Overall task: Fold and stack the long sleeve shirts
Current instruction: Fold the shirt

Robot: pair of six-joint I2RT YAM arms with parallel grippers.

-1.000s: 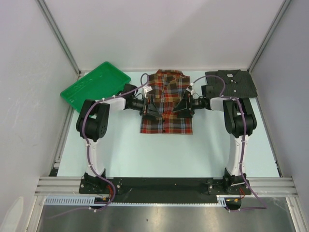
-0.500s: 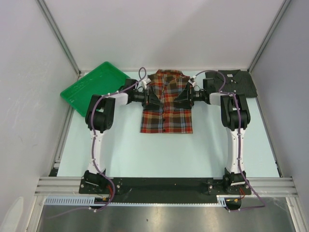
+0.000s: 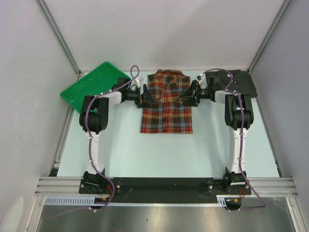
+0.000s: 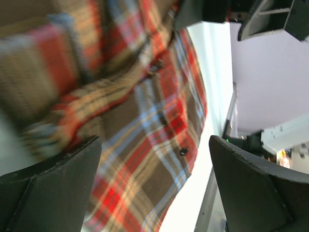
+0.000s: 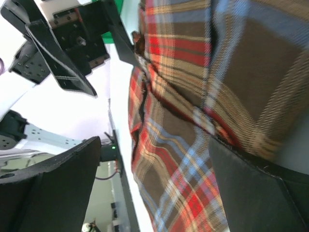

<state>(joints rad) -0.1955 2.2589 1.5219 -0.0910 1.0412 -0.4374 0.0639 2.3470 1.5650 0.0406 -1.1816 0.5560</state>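
The red, brown and navy plaid shirt (image 3: 166,108) lies flat at the table's far centre, collar away from the arms. My left gripper (image 3: 145,97) is open at its left side edge, about halfway down. My right gripper (image 3: 188,96) is open at its right side edge, about halfway down. They face each other across the shirt. In the left wrist view the plaid cloth (image 4: 145,121) fills the space beyond the open gripper (image 4: 154,188). The right wrist view shows the same cloth (image 5: 193,106) past that open gripper (image 5: 154,188). The charcoal grey shirt (image 3: 245,83) lies at the far right, partly hidden by the right arm.
A green plastic tray (image 3: 89,86) leans at the far left corner, next to the left arm. Grey walls close in both sides and the back. Bare pale table (image 3: 164,154) lies between the plaid shirt and the arm bases.
Both grippers have moved away from the bases. Both stayed open. The plaid shirt has not shifted.
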